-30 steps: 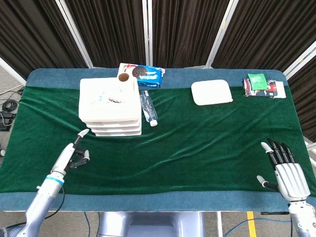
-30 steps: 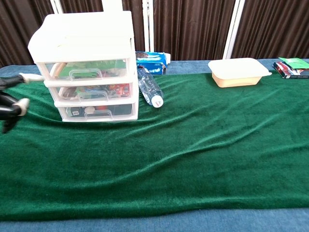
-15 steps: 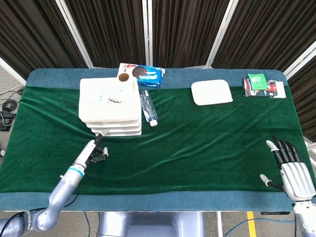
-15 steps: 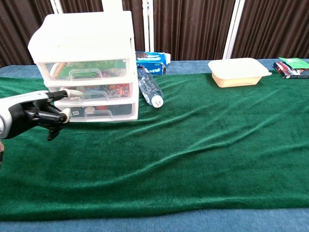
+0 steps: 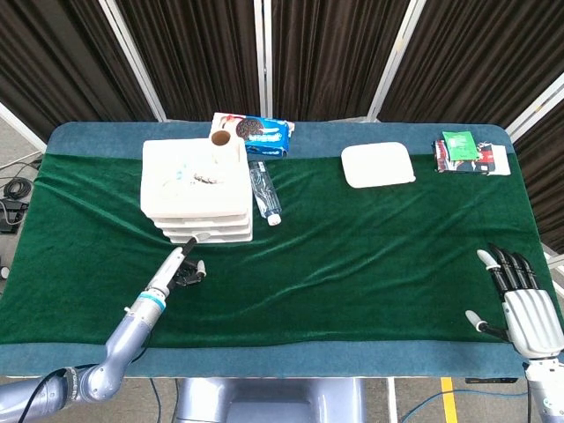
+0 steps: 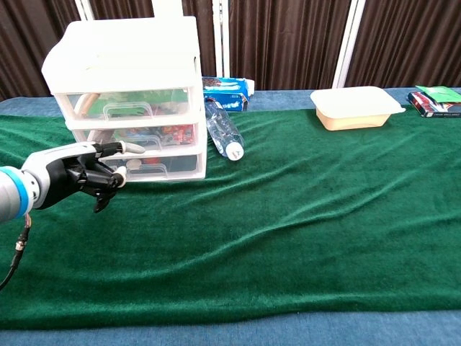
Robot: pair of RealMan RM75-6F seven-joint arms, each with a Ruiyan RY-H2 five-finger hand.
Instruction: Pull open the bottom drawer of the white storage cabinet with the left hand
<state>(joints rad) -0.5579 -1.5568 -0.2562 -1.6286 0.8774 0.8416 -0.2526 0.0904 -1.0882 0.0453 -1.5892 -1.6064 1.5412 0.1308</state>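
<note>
White storage cabinet (image 6: pixel 130 94), bottom drawer (image 6: pixel 144 166) flush (shut), left hand (image 6: pixel 86 175) empty, fingers apart, before it; green-clothed surface (image 6: pixel 288 231), dark curtains (image 6: pixel 288 36).

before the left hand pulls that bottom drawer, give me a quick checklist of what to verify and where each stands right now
1. Bottom drawer of the white storage cabinet is shut and flush with the front: ok.
2. Left hand is at the drawer's height, in front of the cabinet's left part: ok.
3. Fingers hooked on the drawer handle: cannot tell; one fingertip points at the front, but no frame shows a grip.
4. Cloth in front of the drawer has nothing on it to block the pull: ok.
5. Water bottle lies beside the cabinet's right side, out of the drawer's path: ok.
6. Right hand rests at the near right table edge with fingers spread, away from the work: ok.
</note>
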